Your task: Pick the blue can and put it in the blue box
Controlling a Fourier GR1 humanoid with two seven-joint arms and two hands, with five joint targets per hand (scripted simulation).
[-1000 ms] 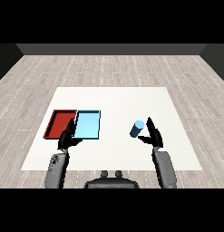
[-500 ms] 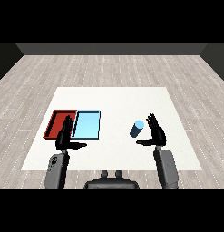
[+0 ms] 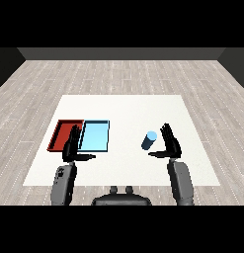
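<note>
Between the blue can (image 3: 149,140) and the light blue tray (image 3: 95,136) lies bare white table (image 3: 128,113) — an open lane. The right hand (image 3: 169,143) stands just beside the can's right, fingers straight. The left hand (image 3: 71,147) overlaps the trays' near edge, where the red tray (image 3: 64,131) adjoins the blue — the one obstruction there.

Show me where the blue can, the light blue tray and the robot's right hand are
blue can (image 3: 149,140), head view, on the middle of its side.
light blue tray (image 3: 95,137), head view, on its bare floor.
right hand (image 3: 170,146), head view, on the palm, just right of the can.
</note>
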